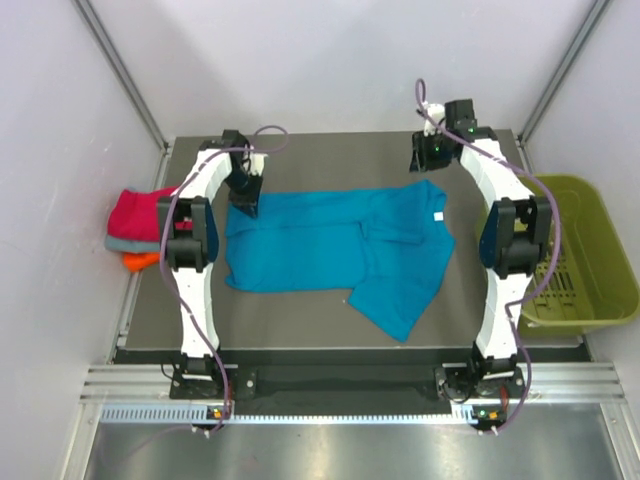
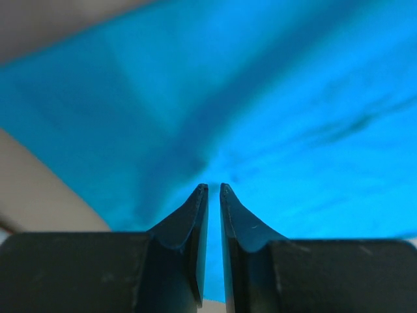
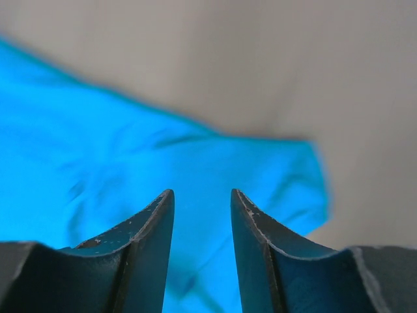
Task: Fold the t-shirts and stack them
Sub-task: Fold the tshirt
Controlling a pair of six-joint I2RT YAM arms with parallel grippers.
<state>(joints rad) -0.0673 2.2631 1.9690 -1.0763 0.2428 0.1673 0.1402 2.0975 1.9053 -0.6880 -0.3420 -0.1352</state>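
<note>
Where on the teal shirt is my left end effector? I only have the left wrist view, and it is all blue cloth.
Observer: The left end effector is at the far left corner of the teal-blue t-shirt, which lies on the table.
Operator: And the other arm?
Observer: The right end effector is open with nothing between its fingers, near the shirt's far right corner.
Operator: Where is the stack?
Observer: The folded t-shirts sit by the table's left edge, magenta on top, then grey, then orange.
</note>
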